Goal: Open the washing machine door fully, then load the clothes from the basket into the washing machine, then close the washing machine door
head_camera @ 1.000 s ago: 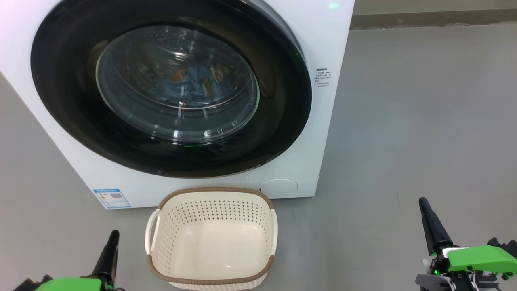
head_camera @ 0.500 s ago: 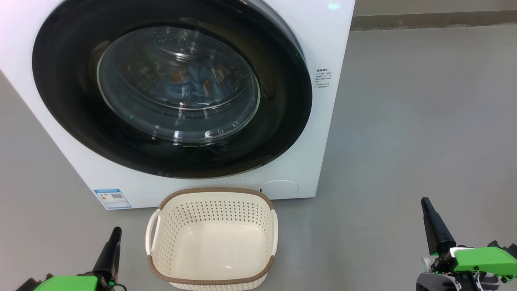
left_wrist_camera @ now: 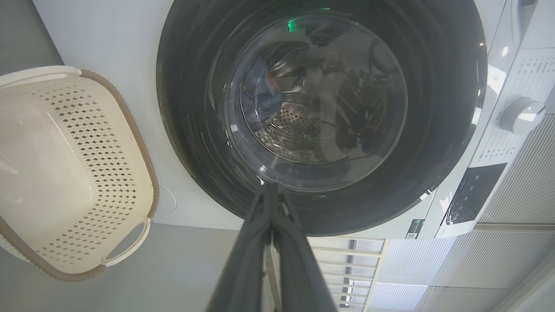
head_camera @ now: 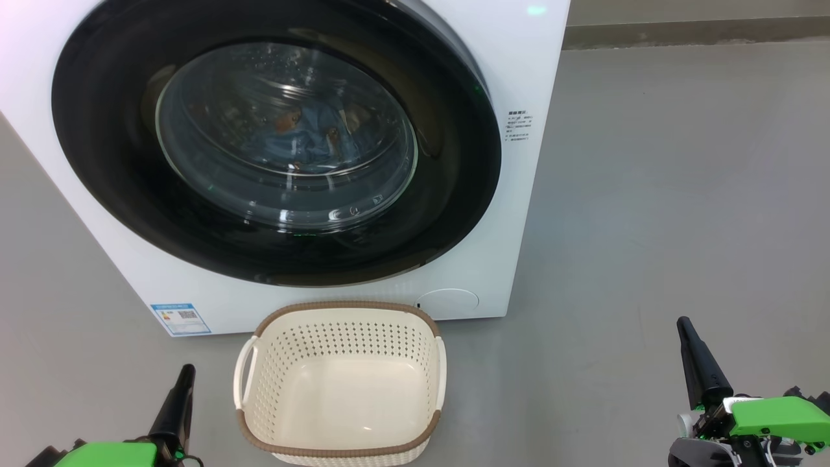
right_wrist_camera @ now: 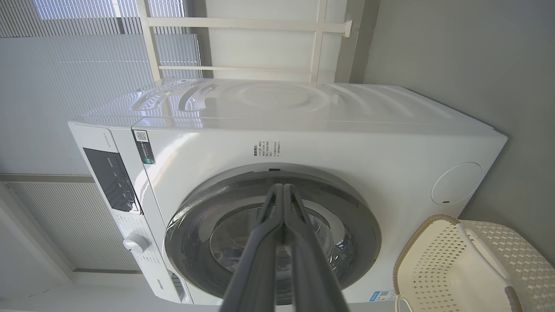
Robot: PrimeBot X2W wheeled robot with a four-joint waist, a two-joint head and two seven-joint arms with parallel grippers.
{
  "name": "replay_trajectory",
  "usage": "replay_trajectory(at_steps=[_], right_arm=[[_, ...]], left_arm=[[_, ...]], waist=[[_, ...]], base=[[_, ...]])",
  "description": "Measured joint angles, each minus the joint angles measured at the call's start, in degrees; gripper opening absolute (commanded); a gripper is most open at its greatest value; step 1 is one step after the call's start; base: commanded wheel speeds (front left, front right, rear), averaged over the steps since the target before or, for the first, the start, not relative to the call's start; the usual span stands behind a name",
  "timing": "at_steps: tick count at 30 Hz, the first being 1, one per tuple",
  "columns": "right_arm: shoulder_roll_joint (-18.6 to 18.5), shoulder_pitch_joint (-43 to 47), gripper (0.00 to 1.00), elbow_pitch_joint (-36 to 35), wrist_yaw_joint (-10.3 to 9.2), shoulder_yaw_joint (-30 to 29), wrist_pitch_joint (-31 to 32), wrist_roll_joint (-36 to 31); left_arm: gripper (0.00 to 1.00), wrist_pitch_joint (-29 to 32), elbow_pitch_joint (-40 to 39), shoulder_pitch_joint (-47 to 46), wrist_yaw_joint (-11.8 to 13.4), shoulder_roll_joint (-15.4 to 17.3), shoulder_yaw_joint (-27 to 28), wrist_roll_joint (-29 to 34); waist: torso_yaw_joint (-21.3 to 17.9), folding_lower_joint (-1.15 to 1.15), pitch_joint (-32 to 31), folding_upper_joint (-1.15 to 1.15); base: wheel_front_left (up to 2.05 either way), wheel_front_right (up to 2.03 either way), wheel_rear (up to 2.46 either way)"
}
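The door point(head_camera: 447, 194) sits flush against the machine point(head_camera: 519, 58), and through its window point(head_camera: 220, 175) we see the clothes point(head_camera: 311, 133) lying in the drum point(left_wrist_camera: 299, 125). The basket point(head_camera: 343, 305) stands empty on the floor point(head_camera: 648, 194), just near of the machine. Our left gripper point(head_camera: 188, 370) and right gripper point(head_camera: 681, 321) hang low on either side of the basket, well apart from the door, each with fingers pressed together on nothing. We judge the closing step all but done. To finish well, we should check the door's rim for any gap and press there with the fingertips only if one shows.
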Motion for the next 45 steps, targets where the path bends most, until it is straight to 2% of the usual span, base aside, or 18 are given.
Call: replay_trajectory(at_steps=[45], right_arm=[[0.16,0.11,0.00,0.00,0.00,-0.31,0.01,0.00]], left_arm=[[0.00,0.05,0.00,-0.01,0.00,-0.04,0.10,0.00]], waist=[[0.00,0.00,0.00,0.00]], base=[[0.00,0.00,0.00]])
